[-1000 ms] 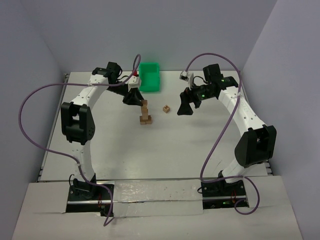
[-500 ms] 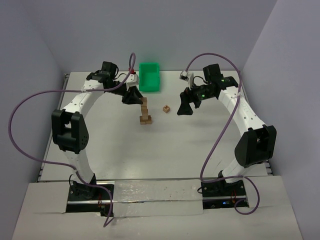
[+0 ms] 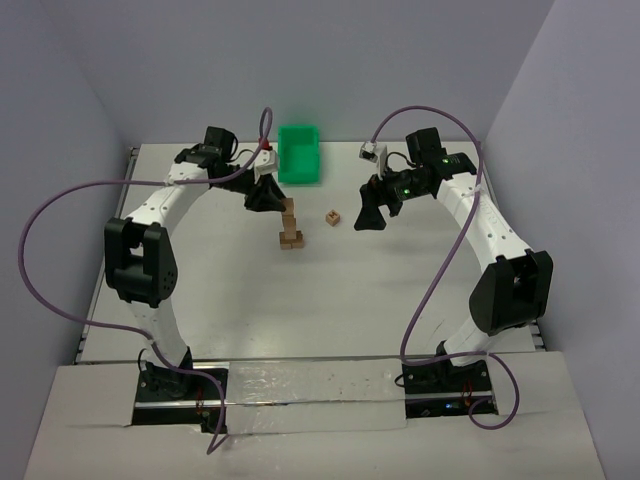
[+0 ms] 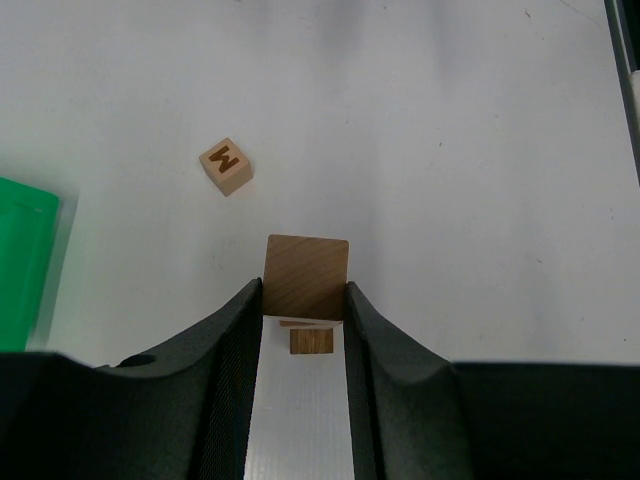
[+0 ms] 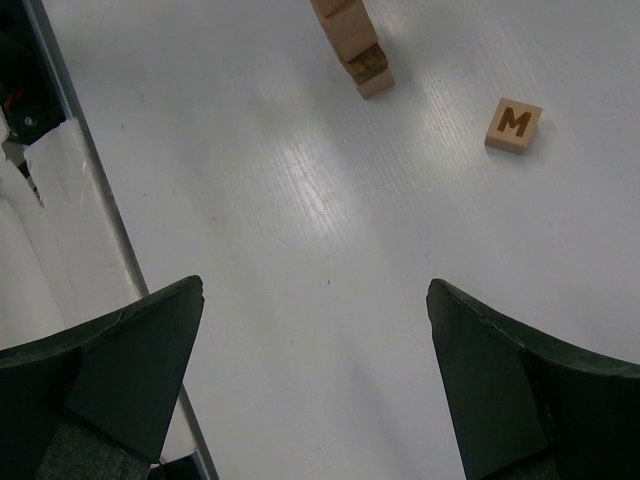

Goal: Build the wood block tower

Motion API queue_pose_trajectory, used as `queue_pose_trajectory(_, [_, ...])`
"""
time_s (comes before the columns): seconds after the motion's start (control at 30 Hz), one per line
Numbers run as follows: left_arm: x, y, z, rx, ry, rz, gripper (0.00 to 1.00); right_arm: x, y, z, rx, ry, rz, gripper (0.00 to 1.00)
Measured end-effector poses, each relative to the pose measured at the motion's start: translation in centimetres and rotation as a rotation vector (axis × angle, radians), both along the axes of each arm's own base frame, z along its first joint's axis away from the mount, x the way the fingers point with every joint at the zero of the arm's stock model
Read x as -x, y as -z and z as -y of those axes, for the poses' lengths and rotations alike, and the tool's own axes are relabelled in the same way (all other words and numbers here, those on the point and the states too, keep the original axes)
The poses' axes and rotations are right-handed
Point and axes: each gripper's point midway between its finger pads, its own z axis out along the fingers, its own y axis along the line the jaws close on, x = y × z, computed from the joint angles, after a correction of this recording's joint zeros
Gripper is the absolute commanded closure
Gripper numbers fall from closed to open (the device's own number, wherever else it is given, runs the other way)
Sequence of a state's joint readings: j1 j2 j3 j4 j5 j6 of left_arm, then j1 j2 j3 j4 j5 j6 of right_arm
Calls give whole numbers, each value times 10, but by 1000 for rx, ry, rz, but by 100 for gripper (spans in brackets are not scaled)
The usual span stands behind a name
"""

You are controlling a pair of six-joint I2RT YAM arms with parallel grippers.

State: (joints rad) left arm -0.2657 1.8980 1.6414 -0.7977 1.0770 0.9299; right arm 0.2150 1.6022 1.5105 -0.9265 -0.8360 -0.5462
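The tower of tan wood blocks stands mid-table, a narrow column on a wider base. My left gripper is at its top, shut on the top block, which fills the gap between the fingers. A lower block shows beneath it. A loose wood block marked M lies to the tower's right, and it also shows in the left wrist view and the right wrist view. My right gripper is open and empty above the table, right of that block. The right wrist view also shows the tower.
A green plastic bin stands behind the tower, and its edge shows in the left wrist view. The table's near edge runs along the right wrist view. Purple cables loop from both arms.
The left arm's elbow has swung out to the left while its gripper stayed at the tower's top. The right arm has not moved.
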Motion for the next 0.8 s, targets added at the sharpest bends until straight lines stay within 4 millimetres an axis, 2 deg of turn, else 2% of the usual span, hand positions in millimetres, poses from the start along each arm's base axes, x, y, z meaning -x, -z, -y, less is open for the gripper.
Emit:
queue_pose_trajectory(0.33, [7, 12, -5, -20, -63, -42, 71, 0, 2, 0, 1, 0, -5, 0])
queue_pose_trajectory(0.6, [2, -2, -7, -10, -124, 8, 71, -1, 2, 0, 1, 2, -8, 0])
queue_pose_trajectory(0.8, [-2, -2, -8, -9, -146, 21, 71, -1, 2, 0, 1, 2, -8, 0])
